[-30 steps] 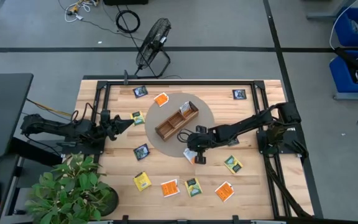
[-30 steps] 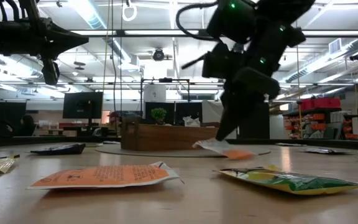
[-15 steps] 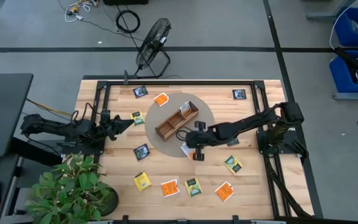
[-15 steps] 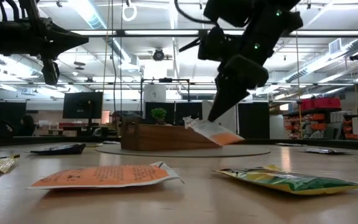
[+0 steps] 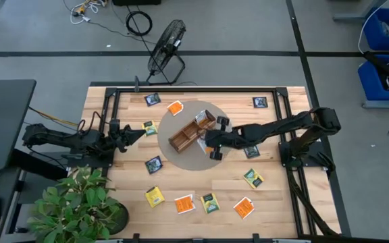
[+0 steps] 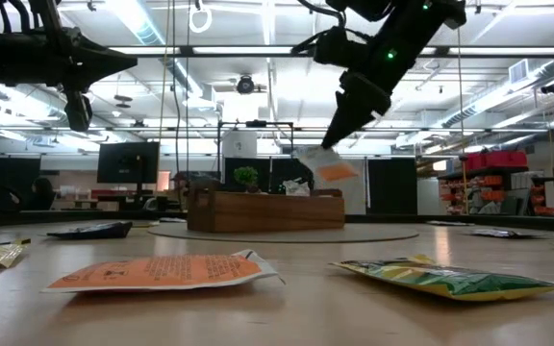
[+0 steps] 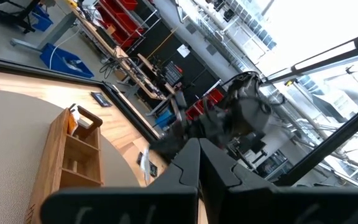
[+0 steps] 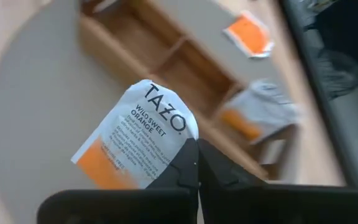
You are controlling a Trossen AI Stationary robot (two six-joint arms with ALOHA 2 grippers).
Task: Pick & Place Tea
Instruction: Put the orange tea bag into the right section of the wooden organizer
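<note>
The right gripper point(image 6: 339, 135) pinches an orange-and-white tea packet point(image 6: 321, 164) by its top corner, hanging tilted above the wooden tray point(image 6: 258, 210); the left gripper point(image 5: 142, 130) rests closed, far left.

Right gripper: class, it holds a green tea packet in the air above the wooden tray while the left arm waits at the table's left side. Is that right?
Not quite. The packet in the right gripper is orange and white, not green, as the right wrist view shows. The rest stands.

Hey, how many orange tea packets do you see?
5 orange packets: one in the right tool, one in the tray, one on the mat, two at the table's front edge. More may be hidden.
</note>
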